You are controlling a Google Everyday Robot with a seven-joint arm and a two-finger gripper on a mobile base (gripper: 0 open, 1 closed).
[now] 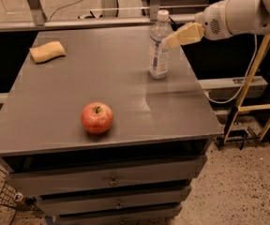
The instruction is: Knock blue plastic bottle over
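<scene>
The blue plastic bottle [159, 47], clear with a white cap and a white-and-blue label, stands upright near the right back part of the grey cabinet top [102, 93]. My gripper [171, 40], with tan fingers on a white arm [238, 15], reaches in from the right at the height of the bottle's upper body. Its tip is at or touching the bottle's right side.
A red apple [97, 117] sits near the front edge of the top. A yellow sponge [47, 51] lies at the back left. Drawers [109, 179] run below the top. Yellow frame legs [252, 78] stand to the right on the speckled floor.
</scene>
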